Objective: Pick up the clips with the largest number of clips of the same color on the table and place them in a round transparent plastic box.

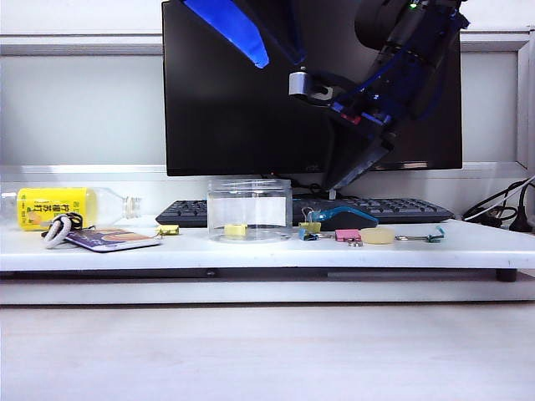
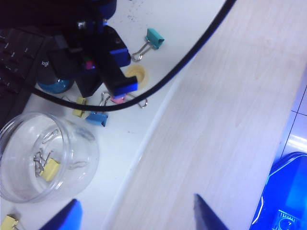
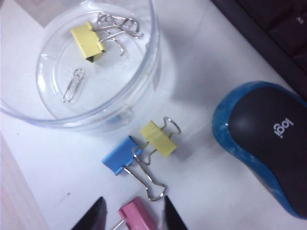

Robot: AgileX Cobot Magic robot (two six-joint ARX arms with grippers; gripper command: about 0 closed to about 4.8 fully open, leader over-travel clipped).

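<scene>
yellow clip [image 3: 88,40] in box [image 3: 144,91]; right gripper [image 3: 132,215] open above pink clip [image 3: 139,214]

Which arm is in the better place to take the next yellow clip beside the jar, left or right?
Likely the right. The right gripper hangs open above the pink clip, close to the yellow clip lying between the round transparent plastic box and the mouse. The left gripper, also open, is high and farther away.

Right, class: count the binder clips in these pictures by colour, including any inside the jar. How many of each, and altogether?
Yellow clips: 3, one inside the jar
Blue clip: 1
Pink clip: 1
Teal clip: 1
Total: 6
Both grippers open: right gripper above the pink clip, left gripper raised near the jar.
</scene>
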